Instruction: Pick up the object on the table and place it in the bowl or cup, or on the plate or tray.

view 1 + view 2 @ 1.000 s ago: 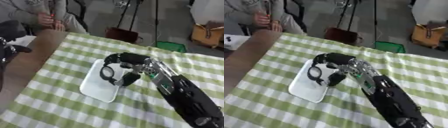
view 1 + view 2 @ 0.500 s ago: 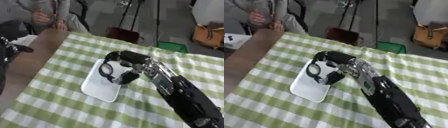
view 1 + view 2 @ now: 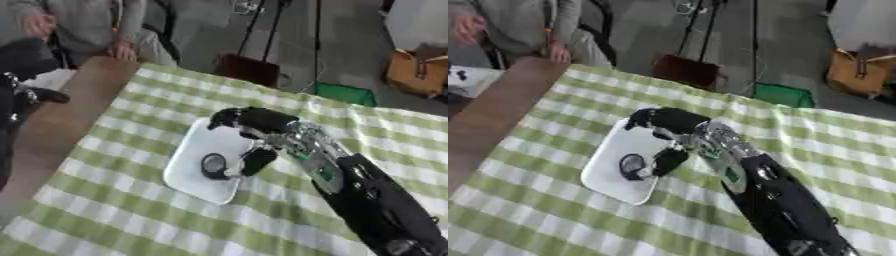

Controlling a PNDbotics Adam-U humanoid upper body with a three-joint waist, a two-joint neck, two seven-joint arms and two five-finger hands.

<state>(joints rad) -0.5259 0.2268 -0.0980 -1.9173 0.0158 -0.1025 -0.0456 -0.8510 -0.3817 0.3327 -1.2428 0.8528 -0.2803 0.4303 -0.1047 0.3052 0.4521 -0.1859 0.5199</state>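
Tray [image 3: 188, 170]: a white rectangular tray lying flat on the green-and-white checked tablecloth [image 3: 131, 215], set askew, roughly in the middle of the cloth.

Object [image 3: 213, 165]: a small dark ring-shaped thing, lying on the tray in the half nearer the camera. It may be a roll of tape, but the view is too soft to be sure. It rests on the white surface, just beside the dark tip of the right hand's lower finger.

Right hand [image 3: 255, 131]: black, reaching in from the lower right over the tray's right edge. Its fingers are spread apart rather than curled; one set reaches over the tray's far end [image 3: 224, 118] and another dark tip [image 3: 256, 161] hangs down near the tray's right edge, close to the ring. The fingers do not appear to be wrapped round the ring, which sits on the tray on its own.

Right arm [image 3: 367, 200]: black and silver, running from the tray's right side down to the lower right corner.

Left hand [image 3: 17, 100]: black parts show at the left edge, well apart from the tray, beyond the bare brown strip of table [image 3: 61, 115]. I cannot tell how its fingers are set.

Table edge: the bare brown strip lies left of the tray, alongside the cloth.
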